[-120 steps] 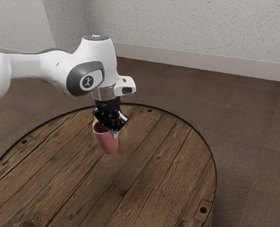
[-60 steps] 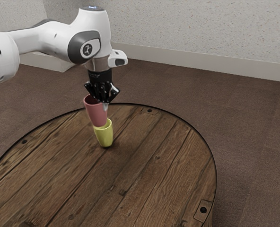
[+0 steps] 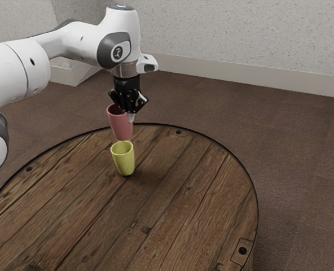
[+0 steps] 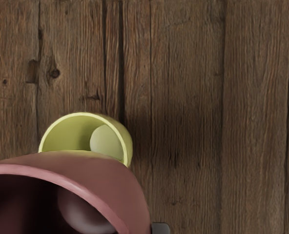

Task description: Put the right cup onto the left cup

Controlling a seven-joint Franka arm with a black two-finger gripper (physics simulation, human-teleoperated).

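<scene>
In the exterior view my gripper [image 3: 127, 113] holds the pink cup [image 3: 120, 122] up in the air by its wall, the cup upright with its opening upward. The yellow-green cup [image 3: 123, 159] stands upright on the table, just below the pink cup's base, with a small gap between them in that view. In the wrist view the pink cup [image 4: 100, 183] looms large at the lower edge and covers part of the rim of the yellow-green cup [image 4: 71, 132], whose inside is partly visible.
The round wooden table [image 3: 184, 186] has a dark metal rim and small bolted plates near its edge. Brown carpet [image 3: 302, 169] surrounds it, and a pale wall [image 3: 240, 34] stands behind.
A second ago the pink cup was lower, in front of the yellow-green one. My gripper has raised it, then shifted it slightly toward the exterior view's right. The yellow-green cup has stayed put.
</scene>
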